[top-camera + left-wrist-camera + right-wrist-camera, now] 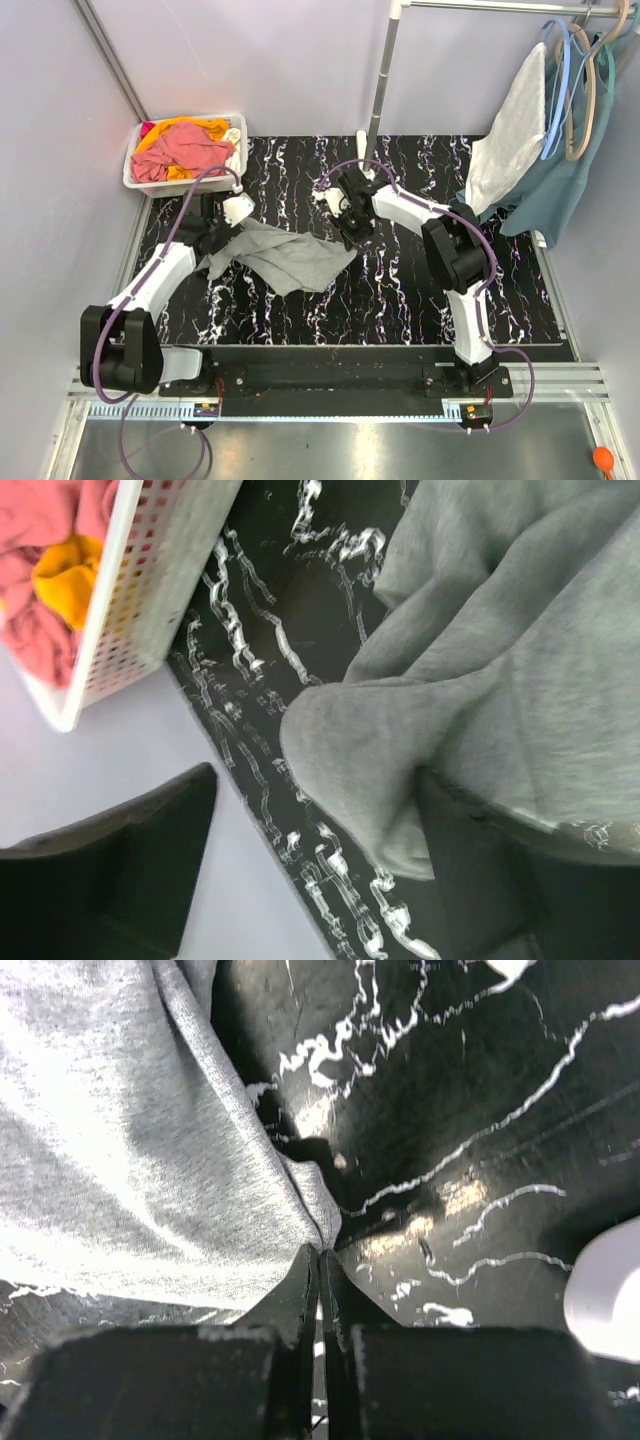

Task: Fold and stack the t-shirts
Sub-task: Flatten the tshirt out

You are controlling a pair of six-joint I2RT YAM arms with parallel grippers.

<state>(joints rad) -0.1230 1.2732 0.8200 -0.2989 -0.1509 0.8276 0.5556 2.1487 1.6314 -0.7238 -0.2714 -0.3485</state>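
The grey t-shirt lies rumpled on the surface, long axis left to right between the arms. The right fingers are clamped on its right edge; the left fingers gape wide, cloth draped against one. The far-left basket holds pink and yellow clothes.

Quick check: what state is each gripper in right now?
Left gripper: open, with a fold of the grey shirt lying between its fingers.
Right gripper: closed on the grey shirt's edge.
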